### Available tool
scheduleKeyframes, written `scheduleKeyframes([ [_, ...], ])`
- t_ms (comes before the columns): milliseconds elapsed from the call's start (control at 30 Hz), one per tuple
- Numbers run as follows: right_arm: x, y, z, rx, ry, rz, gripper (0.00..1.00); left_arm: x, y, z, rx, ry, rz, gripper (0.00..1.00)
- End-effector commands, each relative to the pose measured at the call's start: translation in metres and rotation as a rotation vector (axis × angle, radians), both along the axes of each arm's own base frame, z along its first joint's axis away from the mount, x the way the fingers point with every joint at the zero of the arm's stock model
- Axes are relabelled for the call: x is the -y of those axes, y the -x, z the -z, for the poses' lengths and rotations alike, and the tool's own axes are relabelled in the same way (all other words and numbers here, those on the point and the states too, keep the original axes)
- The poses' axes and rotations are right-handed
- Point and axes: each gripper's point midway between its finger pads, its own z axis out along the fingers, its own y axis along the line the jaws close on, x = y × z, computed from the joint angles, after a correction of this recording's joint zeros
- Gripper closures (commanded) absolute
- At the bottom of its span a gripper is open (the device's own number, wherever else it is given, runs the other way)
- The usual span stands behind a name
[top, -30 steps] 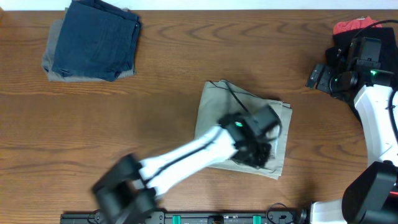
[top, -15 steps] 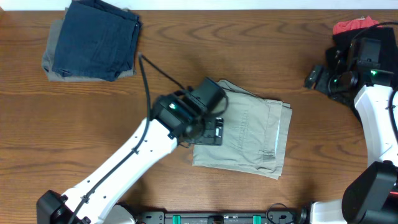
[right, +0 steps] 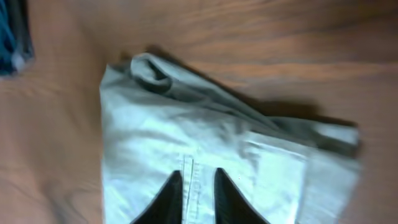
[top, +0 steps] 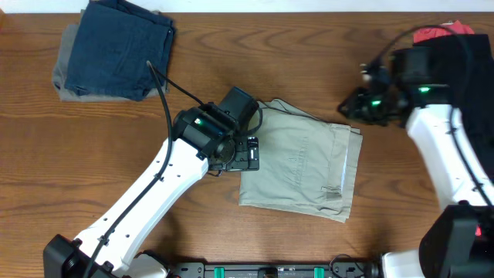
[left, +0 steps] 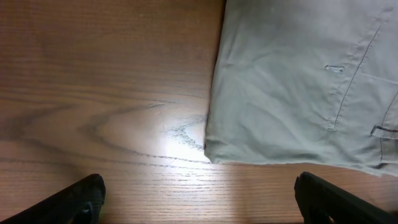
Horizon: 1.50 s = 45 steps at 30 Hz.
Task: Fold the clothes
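Folded khaki shorts [top: 305, 170] lie at the table's middle. My left gripper [top: 245, 153] sits at their left edge, low over the wood. In the left wrist view its fingers [left: 84, 199] stand wide apart with bare table between them, and the shorts' [left: 298, 81] corner lies just ahead. My right gripper [top: 351, 104] hovers off the shorts' upper right corner. Seen from the right wrist, the two dark fingers [right: 171, 199] stand almost together above the shorts [right: 186, 124], with a thin gap and no cloth in it.
A folded navy denim piece [top: 120, 48] rests on a grey one [top: 65, 77] at the back left. A red garment [top: 436, 32] shows at the back right, behind the right arm. The table's near edge runs along a black rail [top: 270, 270].
My left gripper has opened, let go and slid left off the shorts to their left edge. The right arm has swung left toward the shorts, its jaws closing.
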Motion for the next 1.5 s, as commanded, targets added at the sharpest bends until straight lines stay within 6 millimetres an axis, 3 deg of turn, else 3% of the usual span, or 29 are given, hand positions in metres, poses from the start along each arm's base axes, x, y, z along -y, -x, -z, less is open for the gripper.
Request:
scheduleKeyframes([
  [0, -0.001, 0.012, 0.031, -0.049, 0.134, 0.042, 0.9, -0.005, 0.0, 0.0, 0.007, -0.016, -0.001, 0.02],
  [200, 0.012, 0.018, 0.063, -0.045, 0.249, 0.12, 0.89, -0.005, 0.001, 0.0, 0.004, -0.018, -0.001, 0.02],
  [433, 0.036, 0.023, 0.1, -0.052, 0.264, 0.178, 0.89, -0.005, 0.001, 0.0, 0.004, -0.019, 0.0, 0.02],
  [767, 0.05, 0.028, 0.153, -0.155, 0.298, 0.181, 0.95, -0.006, 0.002, 0.0, 0.002, -0.024, 0.021, 0.02],
  [867, 0.06, 0.025, 0.145, -0.169, 0.301, 0.202, 0.92, -0.006, 0.001, 0.0, 0.004, -0.027, 0.04, 0.02],
  [967, 0.074, 0.016, 0.124, -0.18, 0.309, 0.21, 0.8, -0.006, -0.001, 0.0, 0.011, -0.023, 0.039, 0.02],
  [1000, 0.078, 0.015, 0.117, -0.187, 0.31, 0.217, 0.71, -0.007, -0.002, 0.0, 0.013, -0.023, 0.04, 0.02],
  [1067, 0.088, 0.011, 0.097, -0.212, 0.308, 0.241, 0.35, -0.009, -0.005, 0.0, 0.018, -0.026, 0.062, 0.02],
  [1233, 0.099, 0.009, 0.052, -0.268, 0.28, 0.268, 0.01, -0.028, -0.018, 0.003, 0.017, -0.038, 0.042, 0.02],
  [1333, 0.101, 0.009, 0.037, -0.282, 0.282, 0.272, 0.01, -0.037, -0.028, 0.008, -0.002, -0.01, 0.04, 0.02],
  [1467, 0.11, 0.006, 0.035, -0.27, 0.315, 0.291, 0.01, -0.015, -0.035, 0.016, -0.051, 0.175, 0.185, 0.02],
])
